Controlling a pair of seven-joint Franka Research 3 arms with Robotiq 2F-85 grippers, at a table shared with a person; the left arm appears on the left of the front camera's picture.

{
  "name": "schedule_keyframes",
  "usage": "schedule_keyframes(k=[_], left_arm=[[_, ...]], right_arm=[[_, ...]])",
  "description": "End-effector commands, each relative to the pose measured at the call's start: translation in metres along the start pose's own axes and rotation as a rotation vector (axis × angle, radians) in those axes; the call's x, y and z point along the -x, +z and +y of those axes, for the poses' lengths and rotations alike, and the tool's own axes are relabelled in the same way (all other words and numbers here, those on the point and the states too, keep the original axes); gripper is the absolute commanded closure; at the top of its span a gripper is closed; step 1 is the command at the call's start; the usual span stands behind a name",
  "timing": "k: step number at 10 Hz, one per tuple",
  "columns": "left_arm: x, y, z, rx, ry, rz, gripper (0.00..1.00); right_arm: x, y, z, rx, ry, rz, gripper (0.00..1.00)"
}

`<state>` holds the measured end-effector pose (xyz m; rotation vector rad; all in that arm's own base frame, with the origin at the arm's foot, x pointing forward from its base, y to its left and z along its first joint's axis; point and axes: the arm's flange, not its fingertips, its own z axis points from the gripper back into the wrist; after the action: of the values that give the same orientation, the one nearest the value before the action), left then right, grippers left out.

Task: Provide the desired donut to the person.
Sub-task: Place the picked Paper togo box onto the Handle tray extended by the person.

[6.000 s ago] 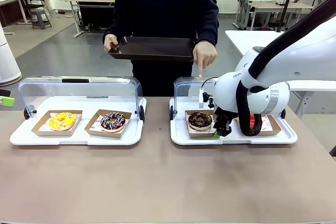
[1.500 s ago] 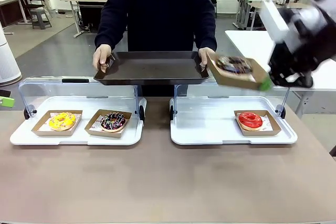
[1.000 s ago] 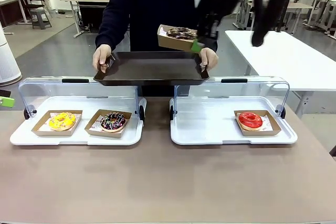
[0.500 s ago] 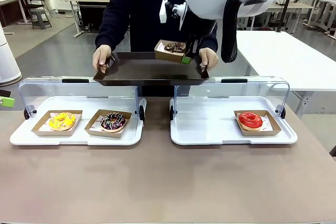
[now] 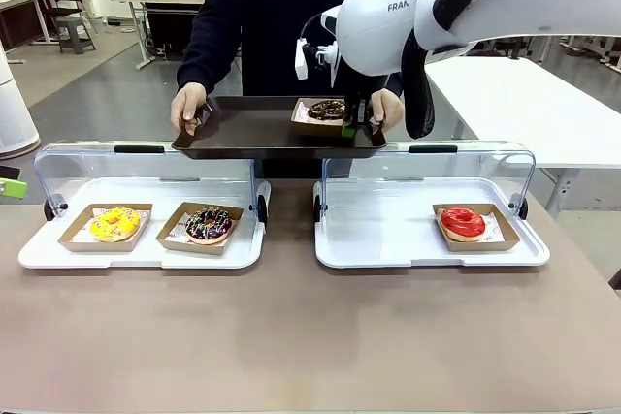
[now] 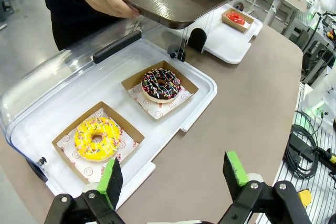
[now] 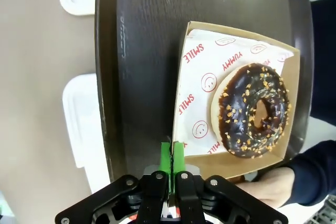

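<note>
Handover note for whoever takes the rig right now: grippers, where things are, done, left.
Right gripper: shut on the edge of the cardboard box holding the chocolate nut donut.
Left gripper: open, holding nothing, above the left display tray.
Box is on or just over the dark serving tray held by the person; contact unclear.
Yellow donut, sprinkled donut and red donut are in the cases.
Done: donut is at the person's tray.
Left: release the box, withdraw the right arm.

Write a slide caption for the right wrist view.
Right arm's jaws shut on the edge of a cardboard box carrying a nut-sprinkled chocolate donut, over the dark tray the person holds.
</note>
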<state>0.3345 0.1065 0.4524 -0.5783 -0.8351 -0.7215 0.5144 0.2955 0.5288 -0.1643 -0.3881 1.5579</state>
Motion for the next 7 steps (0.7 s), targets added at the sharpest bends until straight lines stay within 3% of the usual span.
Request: schedule_keyframes(k=[1,2,3,4,5,6,7], left_arm=[[0.001,0.000,0.002,0.005,-0.019,-0.024,0.00],[0.001,0.000,0.002,0.005,-0.019,-0.024,0.00],[0.001,0.000,0.002,0.005,-0.019,-0.024,0.00],[0.001,0.000,0.002,0.005,-0.019,-0.024,0.00],[0.001,0.000,0.002,0.005,-0.019,-0.024,0.00],[0.001,0.000,0.002,0.005,-0.019,-0.024,0.00],[0.001,0.000,0.002,0.005,-0.019,-0.024,0.00]], right_arm=[[0.003,-0.006,-0.003,-0.009,0.027,0.029,0.98],[0.003,-0.008,-0.005,-0.011,0.038,0.022,0.98],[0.003,-0.007,-0.006,-0.016,0.031,0.018,0.92],[0.004,-0.005,-0.007,-0.017,0.024,0.012,0.38],[0.006,0.000,-0.008,-0.018,0.017,0.003,0.32],[0.007,0.006,-0.008,-0.016,0.018,-0.003,0.00],[0.009,0.012,-0.009,-0.020,0.014,-0.003,0.32]])
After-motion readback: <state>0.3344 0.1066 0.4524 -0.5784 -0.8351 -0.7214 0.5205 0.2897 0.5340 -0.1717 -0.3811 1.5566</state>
